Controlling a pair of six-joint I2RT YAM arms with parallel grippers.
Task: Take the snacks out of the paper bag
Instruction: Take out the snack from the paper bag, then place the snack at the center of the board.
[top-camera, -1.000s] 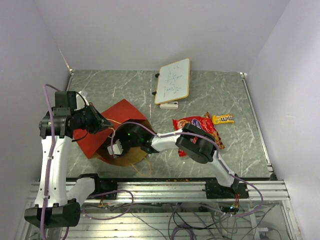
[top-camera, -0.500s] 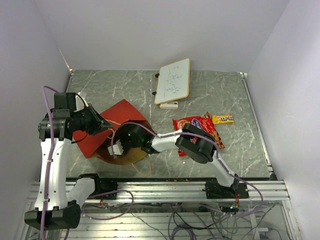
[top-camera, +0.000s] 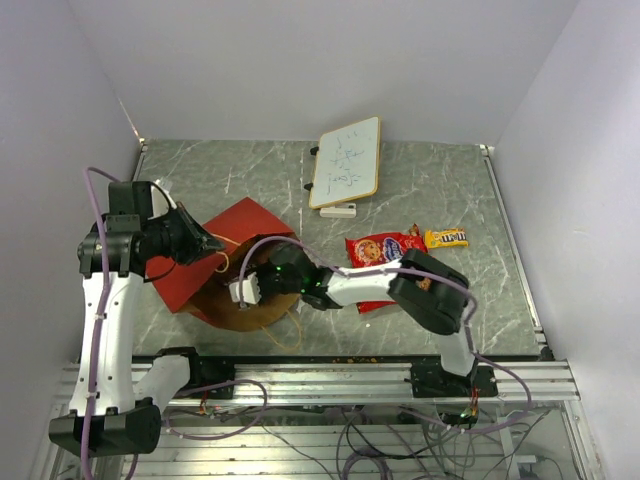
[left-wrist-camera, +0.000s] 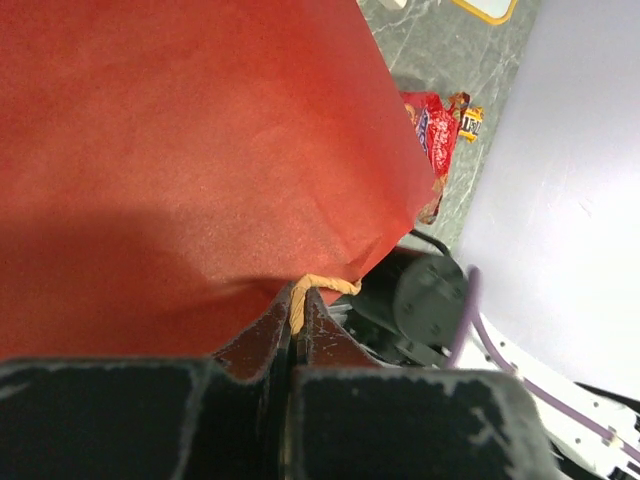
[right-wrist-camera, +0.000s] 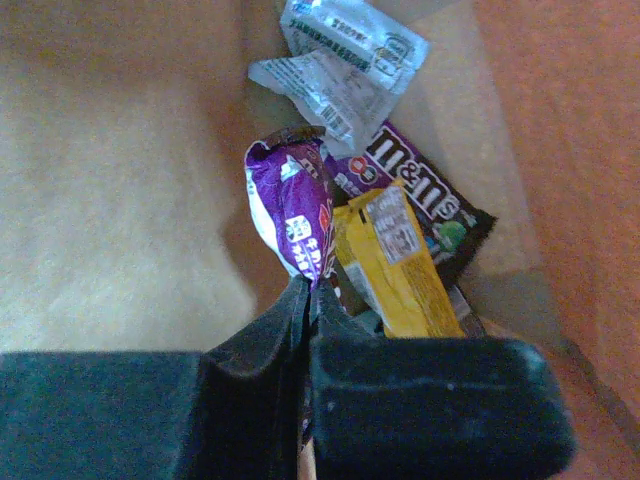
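Observation:
The paper bag (top-camera: 236, 232) lies on its side, red outside, with its brown mouth facing the near edge. My left gripper (top-camera: 207, 243) is shut on its twisted paper handle (left-wrist-camera: 300, 294), beside the red wall (left-wrist-camera: 190, 140). My right gripper (top-camera: 241, 292) is at the bag's mouth, shut on the corner of a purple snack packet (right-wrist-camera: 292, 208). Inside the bag (right-wrist-camera: 110, 200) lie a yellow bar (right-wrist-camera: 395, 262), a brown M&M's packet (right-wrist-camera: 425, 195) and a silver wrapper (right-wrist-camera: 340, 60). The red cookie packet (top-camera: 384, 248) and a yellow candy bar (top-camera: 446, 238) lie on the table to the right.
A small whiteboard (top-camera: 346, 162) with an eraser (top-camera: 338, 210) lies at the back centre of the grey marble table (top-camera: 470, 300). The right arm's elbow (top-camera: 432, 290) hangs over the near part of the cookie packet. White walls close in the sides.
My right gripper has drawn back a little to the right toward the bag's mouth, and its elbow has swung right. The left gripper still holds the handle.

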